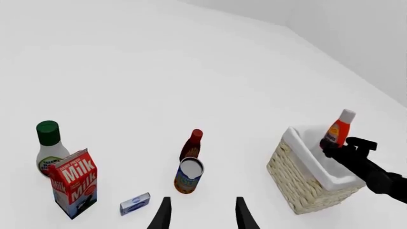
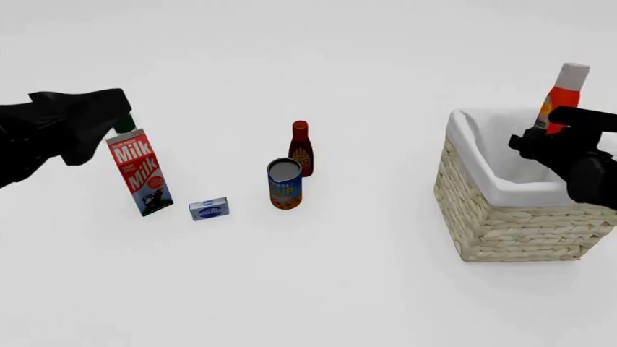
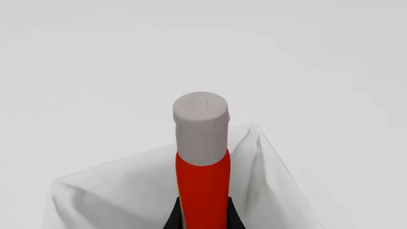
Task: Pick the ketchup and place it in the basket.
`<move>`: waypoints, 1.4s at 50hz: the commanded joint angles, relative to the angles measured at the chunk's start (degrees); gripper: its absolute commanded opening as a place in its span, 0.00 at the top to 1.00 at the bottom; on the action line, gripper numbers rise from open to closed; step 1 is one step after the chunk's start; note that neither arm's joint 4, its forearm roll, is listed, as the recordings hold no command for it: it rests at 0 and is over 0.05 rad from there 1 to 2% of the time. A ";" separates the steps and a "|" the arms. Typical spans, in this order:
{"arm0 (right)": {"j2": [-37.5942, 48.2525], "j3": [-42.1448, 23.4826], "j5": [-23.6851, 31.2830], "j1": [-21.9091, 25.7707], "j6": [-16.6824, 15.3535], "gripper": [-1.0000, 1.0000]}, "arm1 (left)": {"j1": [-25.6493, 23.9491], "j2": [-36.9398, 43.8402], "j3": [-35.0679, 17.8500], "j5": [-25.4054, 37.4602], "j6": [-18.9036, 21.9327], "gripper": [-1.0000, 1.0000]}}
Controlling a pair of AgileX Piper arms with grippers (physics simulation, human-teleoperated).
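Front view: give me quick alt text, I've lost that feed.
The right gripper holds the ketchup upright above the basket. Left of it on the table stand a soup can, maroon bottle, milk carton and small box.

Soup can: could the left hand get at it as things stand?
Probably yes. The left hand is open and empty, with the soup can just ahead of its fingers; only the maroon bottle stands close behind.
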 commanded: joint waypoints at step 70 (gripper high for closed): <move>-21.26 1.77 9.88 10.85 -4.49 0.00 | -0.59 -1.11 0.88 -0.61 -1.39 0.00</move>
